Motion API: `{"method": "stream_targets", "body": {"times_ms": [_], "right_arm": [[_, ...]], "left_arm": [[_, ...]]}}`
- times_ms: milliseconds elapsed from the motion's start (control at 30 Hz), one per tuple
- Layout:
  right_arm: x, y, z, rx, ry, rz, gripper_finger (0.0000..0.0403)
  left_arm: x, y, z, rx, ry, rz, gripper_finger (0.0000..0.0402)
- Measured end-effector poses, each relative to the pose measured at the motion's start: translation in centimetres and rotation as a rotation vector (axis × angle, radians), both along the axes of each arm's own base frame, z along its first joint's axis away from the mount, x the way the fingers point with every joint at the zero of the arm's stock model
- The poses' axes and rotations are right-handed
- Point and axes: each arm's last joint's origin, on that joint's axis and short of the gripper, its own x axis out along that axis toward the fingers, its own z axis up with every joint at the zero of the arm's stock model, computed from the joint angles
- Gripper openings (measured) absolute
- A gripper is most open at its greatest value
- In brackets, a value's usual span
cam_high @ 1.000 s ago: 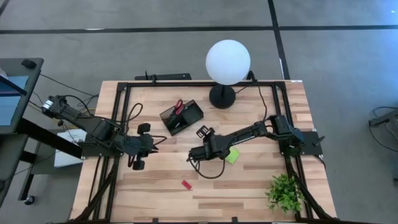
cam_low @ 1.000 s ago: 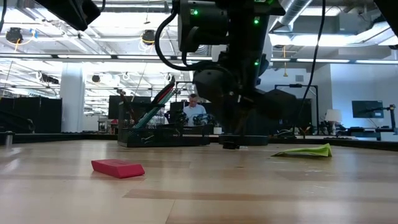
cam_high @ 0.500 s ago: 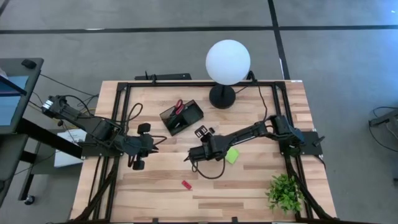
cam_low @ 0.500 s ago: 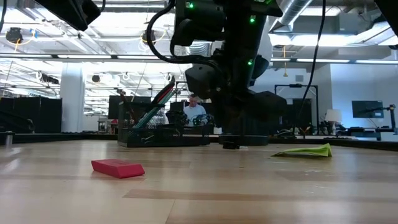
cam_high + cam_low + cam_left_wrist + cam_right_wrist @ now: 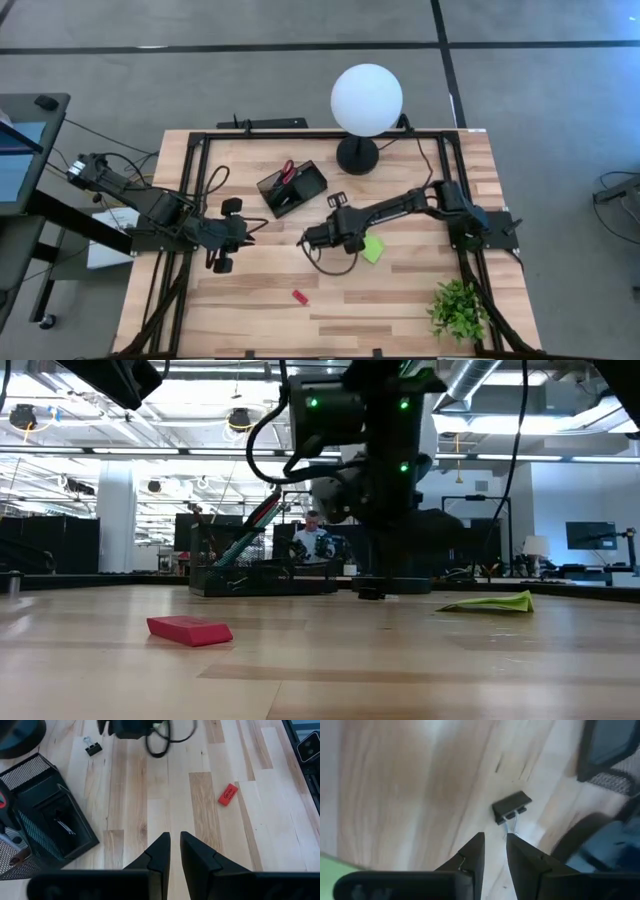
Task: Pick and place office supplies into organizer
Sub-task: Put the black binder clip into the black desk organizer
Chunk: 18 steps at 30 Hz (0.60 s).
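Two arms in play, only one working. Right gripper [image 5: 492, 851] is hanging low over the table just short of the black binder clip [image 5: 511, 806], fingers parted a narrow slot and lined up on the clip's wire handles, gripping nothing yet; looks like it's setting up to pinch the handles since the body is lying flat. Clip is sitting on the wood just beside the organizer [image 5: 292, 188], which is already holding the red-handled scissors [image 5: 287, 170]. Left gripper [image 5: 173, 851] is idling nearly closed, empty. Red piece [image 5: 298, 296] and sticky-note pad [image 5: 373, 250] are waiting.
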Motion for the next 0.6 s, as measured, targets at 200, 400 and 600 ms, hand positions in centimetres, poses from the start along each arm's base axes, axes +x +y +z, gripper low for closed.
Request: {"method": "stream_targets", "body": {"times_ms": [200,400,600], "right_arm": [[0.6,-1.5,-0.1,0.048,-0.047,-0.057,0.0078],[1.0,-1.4,-0.1,0.038,-0.058,0.017,0.0122],[0.8,-0.5,-0.1,0.034,0.009,0.137,0.0198]], "left_arm": [[0.0,0.0,0.0,-0.004,0.0,0.005,0.0038],[0.0,0.0,0.0,0.001,0.0,-0.001,0.0038],[0.0,0.0,0.0,0.002,0.0,-0.002,0.0038]]}}
